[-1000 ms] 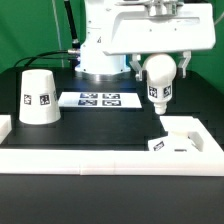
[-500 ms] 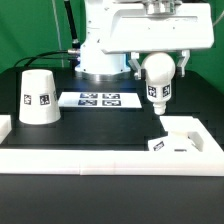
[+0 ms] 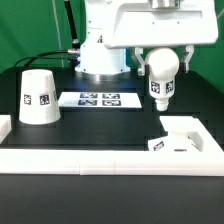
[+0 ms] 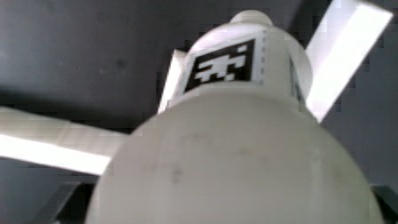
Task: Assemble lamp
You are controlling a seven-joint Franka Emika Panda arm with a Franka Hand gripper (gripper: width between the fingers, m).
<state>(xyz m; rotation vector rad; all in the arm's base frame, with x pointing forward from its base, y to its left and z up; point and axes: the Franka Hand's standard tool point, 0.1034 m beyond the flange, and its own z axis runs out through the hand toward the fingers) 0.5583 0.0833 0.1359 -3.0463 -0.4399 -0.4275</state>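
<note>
The hand (image 3: 164, 62) hangs pointing down at a slight tilt, closed around the bulb (image 3: 161, 78).

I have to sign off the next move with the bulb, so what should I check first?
1. Bulb gripped by end effector: ok.
2. Bulb lifted off the table: ok.
3. Bulb's narrow end points down: ok.
4. Bulb straight above base: not ok, it hangs toward the exterior view's left.
5. Shade stands apart from bulb and base: ok.
6. Base's socket unobstructed: cannot tell.
</note>
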